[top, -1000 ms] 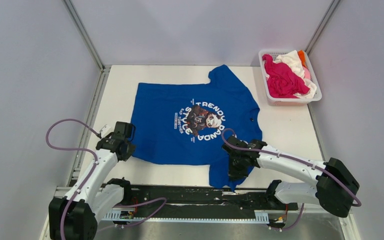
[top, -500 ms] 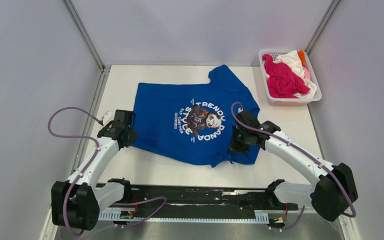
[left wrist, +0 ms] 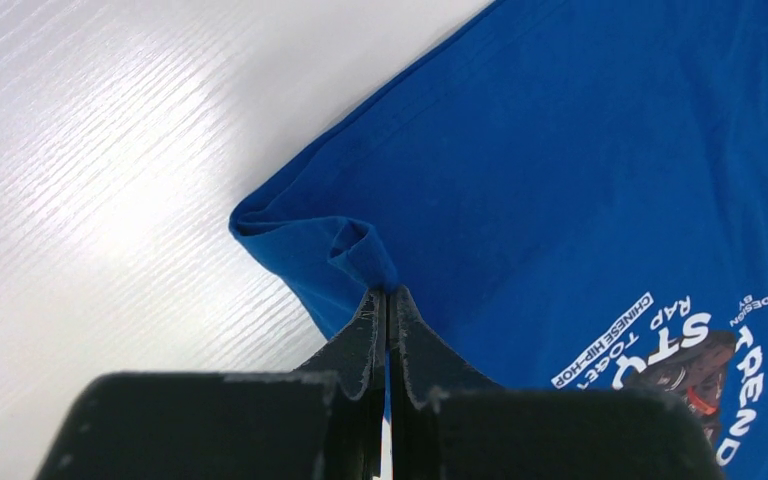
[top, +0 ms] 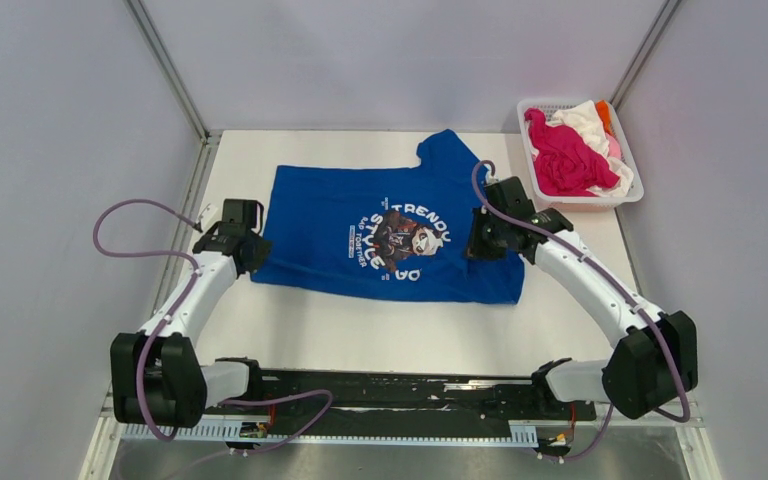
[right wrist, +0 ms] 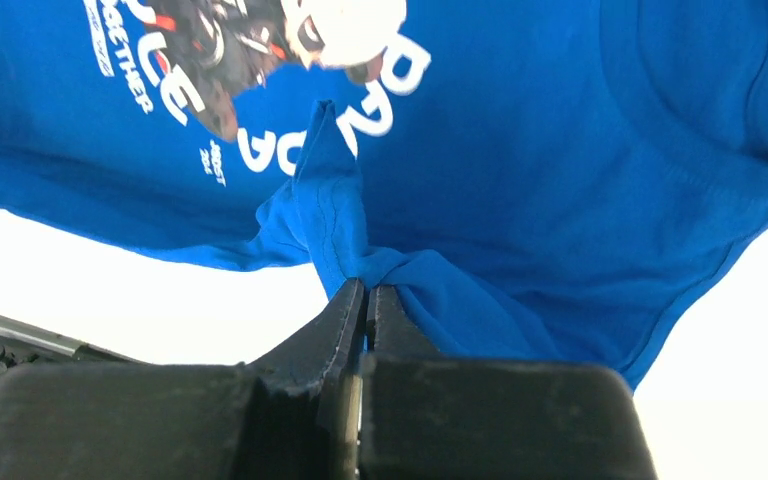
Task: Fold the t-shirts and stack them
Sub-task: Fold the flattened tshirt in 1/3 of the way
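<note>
Slippage threatens, as the left gripper and right gripper each pinch only a thin fold of the royal blue cloth t-shirt at centre frame, so uneven pulling could skew it.

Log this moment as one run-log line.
stage: blue t-shirt mid-fold | left gripper: shut on shirt corner | right gripper: shut on shirt edge | other t-shirts: in basket

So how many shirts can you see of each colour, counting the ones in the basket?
Blue t-shirt: 1
Magenta garment: 1
White garment: 1
Orange garment: 1
Pink garment: 1
Total: 5 showing; the four in the basket are bunched, so more may hide underneath.
</note>
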Available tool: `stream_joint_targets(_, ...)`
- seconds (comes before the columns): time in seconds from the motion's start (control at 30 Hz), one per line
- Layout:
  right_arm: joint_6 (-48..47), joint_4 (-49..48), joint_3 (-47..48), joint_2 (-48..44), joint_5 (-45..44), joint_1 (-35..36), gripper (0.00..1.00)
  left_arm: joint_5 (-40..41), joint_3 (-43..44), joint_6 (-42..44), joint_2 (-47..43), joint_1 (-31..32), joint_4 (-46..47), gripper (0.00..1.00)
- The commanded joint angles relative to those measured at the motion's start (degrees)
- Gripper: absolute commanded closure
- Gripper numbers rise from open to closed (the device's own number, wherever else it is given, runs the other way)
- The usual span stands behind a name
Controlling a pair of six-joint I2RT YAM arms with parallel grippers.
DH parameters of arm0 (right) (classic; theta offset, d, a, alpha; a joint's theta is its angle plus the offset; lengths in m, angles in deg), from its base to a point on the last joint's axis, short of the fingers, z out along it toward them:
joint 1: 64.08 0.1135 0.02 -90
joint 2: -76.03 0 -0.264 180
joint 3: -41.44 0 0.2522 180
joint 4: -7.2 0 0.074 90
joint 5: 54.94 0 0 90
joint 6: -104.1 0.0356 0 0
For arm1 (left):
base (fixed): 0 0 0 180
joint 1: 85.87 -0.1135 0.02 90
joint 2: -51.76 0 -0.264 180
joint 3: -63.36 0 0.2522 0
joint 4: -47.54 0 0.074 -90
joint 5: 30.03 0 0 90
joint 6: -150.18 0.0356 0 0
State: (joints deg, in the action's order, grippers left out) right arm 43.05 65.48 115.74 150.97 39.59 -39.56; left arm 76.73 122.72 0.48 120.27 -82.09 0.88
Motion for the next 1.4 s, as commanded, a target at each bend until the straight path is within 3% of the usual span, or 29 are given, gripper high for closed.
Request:
stream_joint_targets(0.0, -6.3, -4.3, 5.2, 2.3, -0.3, -2.2, 1.00, 1.0, 3.7, 0.8, 1.8, -1.0, 2.5, 1.00)
stream_joint_targets(0.13, -9.0, -8.4, 6.0, 4.6, -0.1, -3.8, 1.00, 2.1, 5.0, 0.8, 3.8, -1.2, 3.4, 1.00)
stream_joint_targets(0.5, -27.3, -24.4, 7.5, 16.4, 0.0, -6.5, 1.00, 2.0, 6.8, -0.7, 14.4, -1.5, 10.1, 1.00)
stream_joint_targets(0.7, -41.5, -32.0, 8.2, 22.7, 2.8, -7.3, 0.98, 1.8, 10.2, -0.3, 21.7, -1.6, 10.5, 1.00)
stream_joint_targets(0.77, -43.4, -34.0, 9.6, 25.0, 2.4, -8.1, 0.94, 2.1, 10.9, -0.6, 22.9, -1.6, 10.2, 1.00)
stream_joint_targets(0.83, -43.0, -35.2, 12.0, 28.0, 1.1, -9.4, 0.82, 2.5, 11.1, -1.2, 23.4, -1.6, 10.1, 1.00)
stream_joint_targets(0.9, -42.0, -36.3, 14.2, 30.1, 0.0, -10.1, 0.64, 2.9, 11.2, -1.4, 23.1, -1.6, 9.9, 0.88)
stream_joint_targets(0.93, -41.5, -37.4, 14.9, 30.6, -0.9, -10.2, 0.58, 3.2, 11.3, -1.3, 23.0, -1.6, 9.8, 0.66)
stream_joint_targets(0.97, -40.5, -38.4, 15.3, 30.9, -2.3, -10.1, 0.52, 3.3, 11.5, -1.2, 22.4, -1.6, 9.5, 0.52)
stream_joint_targets(1.0, -39.4, -39.1, 15.5, 30.7, -3.9, -10.1, 0.47, 3.5, 11.9, -0.9, 22.0, -1.6, 9.3, 0.26)
stream_joint_targets(1.07, -36.1, -39.7, 15.2, 29.2, -8.1, -10.1, 0.30, 3.8, 12.3, -0.2, 20.3, -1.6, 8.6, 0.03)
stream_joint_targets(1.1, -34.7, -39.7, 14.5, 27.7, -8.7, -10.1, 0.06, 3.9, 12.5, 0.0, 18.7, -1.6, 8.0, 0.02)
stream_joint_targets(1.13, -32.6, -39.6, 13.3, 25.8, -8.7, -10.0, 0.01, 4.2, 12.7, 0.4, 17.9, -1.6, 7.4, 0.01)
stream_joint_targets(1.23, -25.3, -38.4, 8.1, 19.4, -1.4, -9.7, 0.00, 3.8, 12.6, 1.8, 13.6, -1.6, 6.5, 0.00)
stream_joint_targets(1.37, -18.7, -35.5, 1.0, 13.8, 10.2, -9.3, 0.00, -2.6, 11.4, 6.1, 10.4, -1.6, 7.8, 0.00)
